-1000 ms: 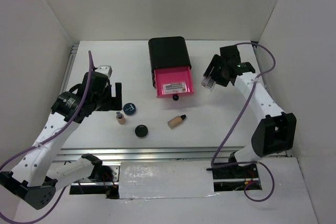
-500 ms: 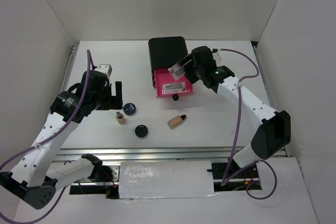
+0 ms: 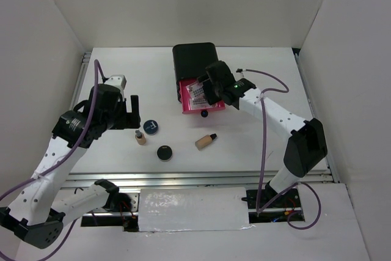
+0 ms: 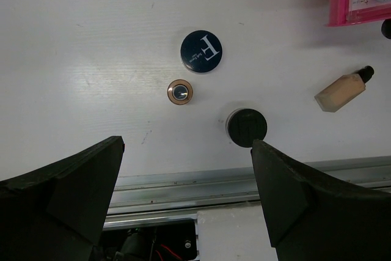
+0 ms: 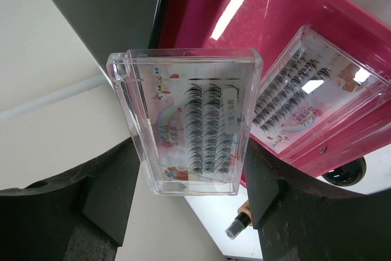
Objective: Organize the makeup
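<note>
My right gripper point(image 5: 190, 162) is shut on a rigid clear printed case of lashes point(image 5: 189, 117), which hangs over the open pink drawer point(image 3: 211, 103). A second case point(image 5: 311, 93) lies flat in that drawer point(image 5: 287, 4). On the table are a blue-lidded compact point(image 3: 151, 127), a black compact point(image 3: 164, 152), an upright beige bottle point(image 3: 140, 137) and a beige bottle lying on its side point(image 3: 206, 141). My left gripper point(image 4: 186, 148) hangs open high above them, holding nothing. In its view, the blue compact point(image 4: 201, 51), upright bottle point(image 4: 180, 92) and black compact point(image 4: 246, 127) sit between and beyond the fingers.
The black box point(image 3: 195, 60) stands at the back centre, and its drawer's dark knob point(image 3: 204, 113) faces the near side. White walls close in the left, right and back. A metal rail point(image 4: 244, 181) runs along the near table edge.
My right arm has swung left from the right side of the table to over the open drawer, carrying the case. The left arm has barely shifted.
</note>
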Controlling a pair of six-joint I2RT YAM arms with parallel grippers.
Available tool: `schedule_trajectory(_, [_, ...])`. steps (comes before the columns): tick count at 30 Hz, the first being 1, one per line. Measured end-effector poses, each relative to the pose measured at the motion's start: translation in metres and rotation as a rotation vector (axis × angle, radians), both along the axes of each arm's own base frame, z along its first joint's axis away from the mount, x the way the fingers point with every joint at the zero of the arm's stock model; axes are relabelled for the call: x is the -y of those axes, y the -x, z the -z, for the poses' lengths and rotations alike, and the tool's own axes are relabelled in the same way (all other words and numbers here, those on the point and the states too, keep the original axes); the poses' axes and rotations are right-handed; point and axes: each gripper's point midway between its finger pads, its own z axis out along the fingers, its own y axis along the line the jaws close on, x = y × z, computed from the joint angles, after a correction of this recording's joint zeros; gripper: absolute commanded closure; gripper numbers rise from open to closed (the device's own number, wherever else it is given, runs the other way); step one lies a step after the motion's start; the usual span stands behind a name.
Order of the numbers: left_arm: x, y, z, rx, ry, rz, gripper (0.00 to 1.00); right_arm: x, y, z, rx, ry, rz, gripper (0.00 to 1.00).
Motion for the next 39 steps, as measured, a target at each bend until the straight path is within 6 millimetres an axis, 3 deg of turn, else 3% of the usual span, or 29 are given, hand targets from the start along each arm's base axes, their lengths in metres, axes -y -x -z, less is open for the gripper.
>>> schedule_trajectory(3, [-0.001, 0.001, -0.001, 0.005, -0.001, -0.003, 0.01, -0.004, 0.001, 0.001, -0.005, 0.000, -0.003, 0.28])
schedule_trajectory(9, [-0.002, 0.001, -0.001, 0.007, -0.004, -0.006, 0.01, -0.007, -0.002, -0.007, 0.000, -0.010, 0.006, 0.03])
schedule_trajectory(19, [-0.004, 0.001, -0.001, 0.009, -0.012, -0.011, 0.01, -0.008, -0.008, -0.024, 0.027, -0.009, 0.012, 0.01])
schedule_trajectory(22, [-0.006, 0.001, -0.001, 0.006, -0.020, -0.016, 0.01, -0.005, -0.005, -0.022, 0.042, 0.006, 0.003, 0.14])
schedule_trajectory(23, [-0.007, 0.002, 0.000, 0.005, -0.024, -0.018, 0.01, -0.001, 0.000, -0.020, 0.042, 0.015, -0.003, 0.36])
schedule_trajectory(25, [-0.009, 0.002, 0.000, 0.003, -0.034, -0.026, 0.01, 0.009, 0.016, -0.011, 0.042, 0.030, -0.023, 0.63])
schedule_trajectory(26, [-0.011, 0.002, 0.001, 0.002, -0.040, -0.031, 0.01, 0.015, 0.026, -0.007, 0.037, 0.035, -0.031, 0.85])
schedule_trajectory(28, [-0.013, 0.003, 0.001, 0.000, -0.049, -0.039, 0.01, 0.028, 0.049, 0.004, 0.024, 0.032, -0.044, 1.00])
schedule_trajectory(32, [-0.015, 0.002, 0.003, -0.007, -0.063, -0.055, 0.01, 0.052, 0.091, 0.032, -0.016, 0.023, -0.049, 1.00])
schedule_trajectory(34, [-0.014, -0.001, 0.004, -0.014, -0.065, -0.057, 0.01, 0.059, 0.101, 0.050, -0.044, 0.037, -0.047, 1.00])
schedule_trajectory(39, [-0.005, -0.010, 0.006, -0.037, -0.055, -0.043, 0.01, 0.064, 0.099, 0.094, -0.036, 0.072, -0.031, 1.00])
